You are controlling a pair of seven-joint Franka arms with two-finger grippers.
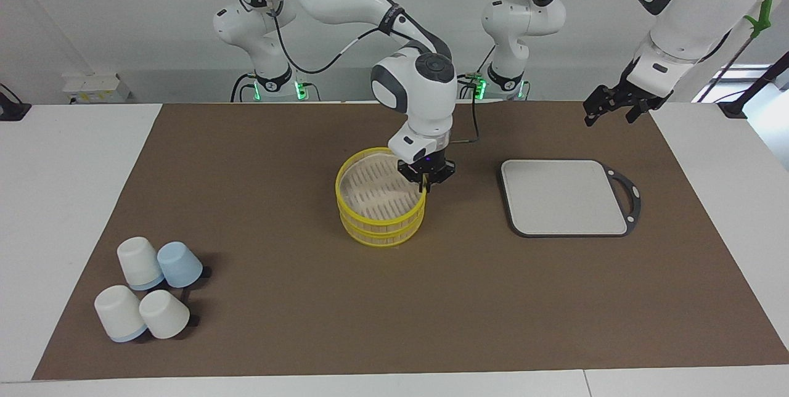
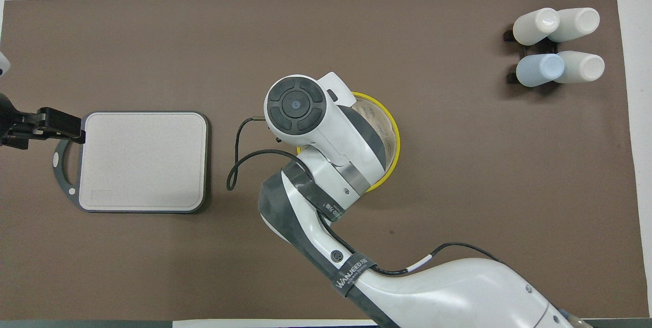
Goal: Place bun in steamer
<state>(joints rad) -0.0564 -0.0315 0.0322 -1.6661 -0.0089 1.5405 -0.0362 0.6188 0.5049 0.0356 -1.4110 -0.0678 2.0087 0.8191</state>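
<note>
Facing view, in order: 4 cups [image 1: 151, 295], 3 white and 1 blue, sit tipped on dark stands in a cluster at the right arm's end of the mat [image 1: 246, 212], farther from the robots than everything else. Mid-mat stands the steamer [image 1: 381, 200], 2 yellow tiers stacked, slatted floor showing in the top one. The right gripper [image 1: 426, 180] hangs at the top tier's rim, on the side toward the board; can't tell whether its fingers are apart or together. The bun can't be made out in either view, so no call on its position, long axis or heading. Next, 1 grey board [image 1: 561, 196], flat, handle loop toward the left arm's end. The left gripper [image 1: 610, 114] waits in the air over the mat's edge, jaws spread, holding nothing.

Overhead, the right arm's wrist covers its gripper and most of the steamer; only 1 yellow rim shows, no stacking.
</note>
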